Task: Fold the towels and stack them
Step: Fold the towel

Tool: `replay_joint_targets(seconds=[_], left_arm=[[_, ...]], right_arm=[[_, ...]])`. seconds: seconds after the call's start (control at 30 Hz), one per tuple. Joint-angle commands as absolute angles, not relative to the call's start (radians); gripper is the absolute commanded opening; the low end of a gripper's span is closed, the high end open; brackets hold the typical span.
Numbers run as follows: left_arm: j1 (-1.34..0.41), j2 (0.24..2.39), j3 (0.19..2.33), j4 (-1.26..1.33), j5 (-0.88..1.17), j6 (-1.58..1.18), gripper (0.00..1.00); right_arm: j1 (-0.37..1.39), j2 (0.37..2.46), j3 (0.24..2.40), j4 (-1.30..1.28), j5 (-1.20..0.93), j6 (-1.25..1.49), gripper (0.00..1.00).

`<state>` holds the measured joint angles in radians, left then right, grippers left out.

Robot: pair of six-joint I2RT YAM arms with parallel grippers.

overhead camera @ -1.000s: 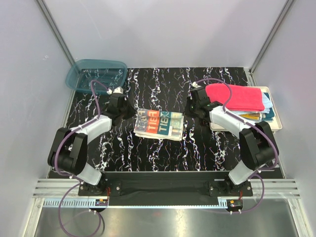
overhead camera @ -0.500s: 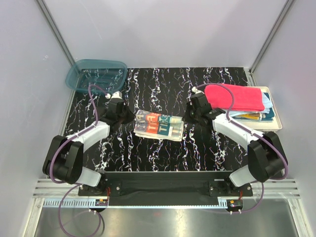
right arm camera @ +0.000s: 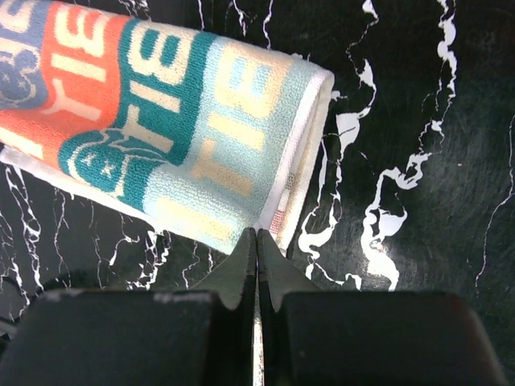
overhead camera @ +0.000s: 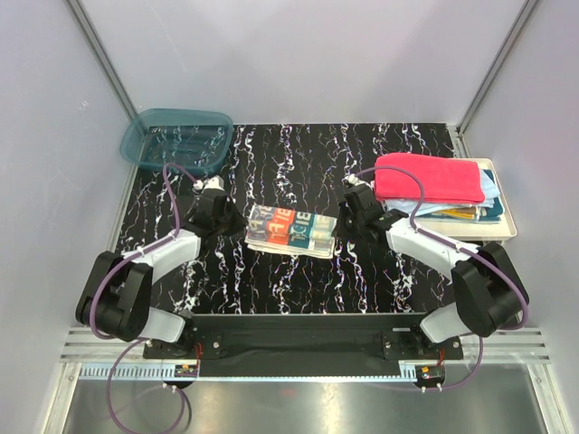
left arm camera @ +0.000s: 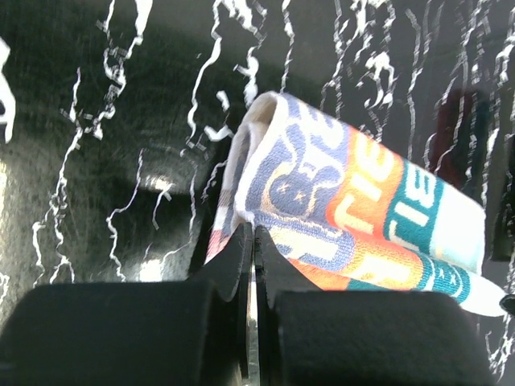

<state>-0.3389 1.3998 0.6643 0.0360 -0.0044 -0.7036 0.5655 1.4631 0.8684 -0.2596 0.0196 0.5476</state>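
Note:
The red/teal lettered towel (overhead camera: 291,231) lies at the table's middle, doubled over into a narrow band. My left gripper (overhead camera: 238,222) is shut on its left end; in the left wrist view the closed tips (left arm camera: 254,233) pinch the towel (left arm camera: 346,201) at its folded edge. My right gripper (overhead camera: 343,223) is shut on the right end, and in the right wrist view the tips (right arm camera: 257,235) pinch the near corner of the towel (right arm camera: 177,137). A plain red-pink towel (overhead camera: 430,178) tops a stack of folded towels at the right.
The stack rests on a cream tray (overhead camera: 507,228) at the table's right edge. A translucent teal bin (overhead camera: 176,136) stands at the back left corner. Grey walls close in the black marbled table (overhead camera: 289,163) on three sides.
Both grippers have moved toward the near edge while holding the lettered towel's ends. The towel was already folded into a band and keeps about the same shape.

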Motion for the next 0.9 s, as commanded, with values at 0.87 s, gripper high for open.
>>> replay_joint_targets(seconds=[0.87], left_arm=[[-0.474, 1.523, 0.871, -0.121, -0.086, -0.643, 0.29]], right_arm=[[0.589, 1.562, 0.947, -0.238, 0.006, 0.626, 0.31]])
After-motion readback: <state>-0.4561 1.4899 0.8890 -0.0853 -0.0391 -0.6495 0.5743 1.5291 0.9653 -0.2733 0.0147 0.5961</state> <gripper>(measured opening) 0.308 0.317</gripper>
